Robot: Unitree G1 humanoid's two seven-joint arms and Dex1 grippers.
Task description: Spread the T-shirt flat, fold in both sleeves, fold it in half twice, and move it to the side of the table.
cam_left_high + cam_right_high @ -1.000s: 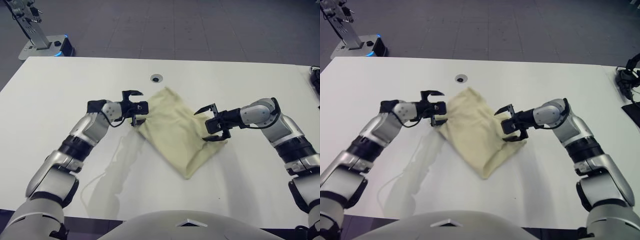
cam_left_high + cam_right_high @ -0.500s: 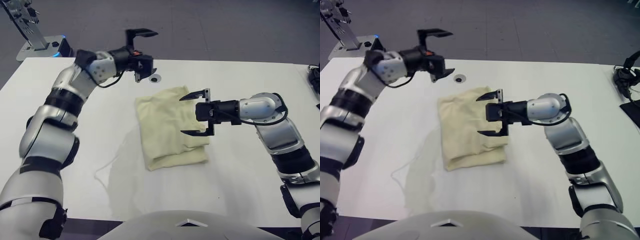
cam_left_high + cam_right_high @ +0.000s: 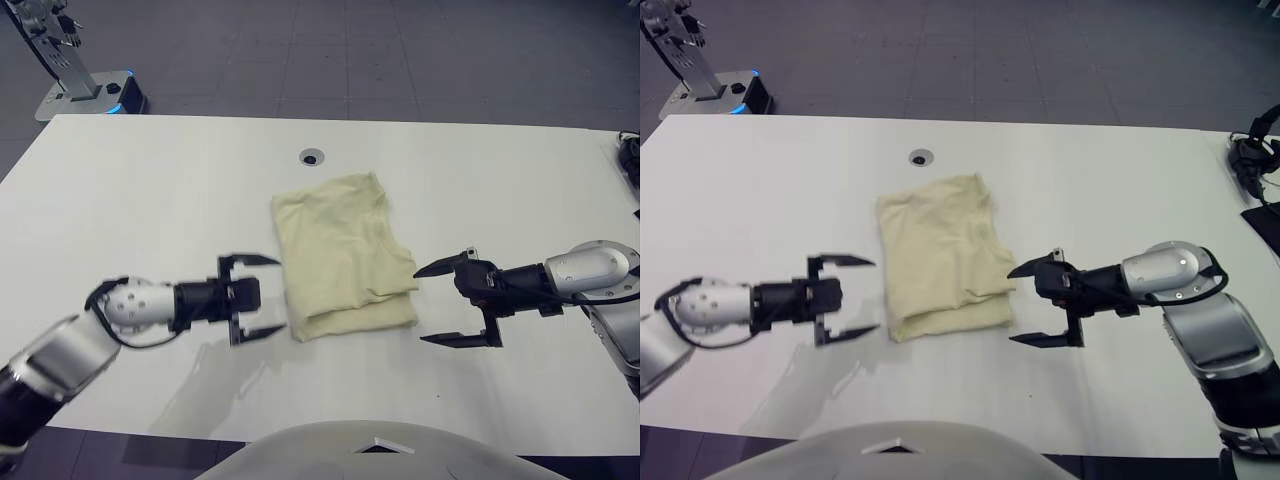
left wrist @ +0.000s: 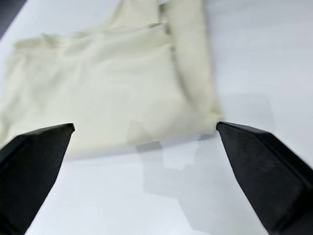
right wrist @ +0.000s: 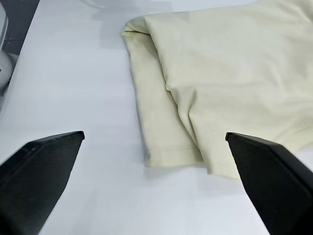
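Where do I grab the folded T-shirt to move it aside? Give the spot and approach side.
Probably the T-shirt's edge nearest the robot, at both corners: the folded layers lie stacked there, so one pinch should catch them all. Come in low from either side; the open left tool and open right tool flank that edge.

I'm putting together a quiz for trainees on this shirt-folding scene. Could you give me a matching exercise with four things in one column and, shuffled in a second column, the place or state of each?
Things
1. T-shirt
2. left pincer
3. right pincer
4. round hole

Places or states
A. open, just off the T-shirt's near right corner
B. set in the tabletop, beyond the T-shirt
C. folded, pale yellow, lying flat
D. open, just off the T-shirt's near left corner

Pairs: 1-C, 2-D, 3-A, 4-B
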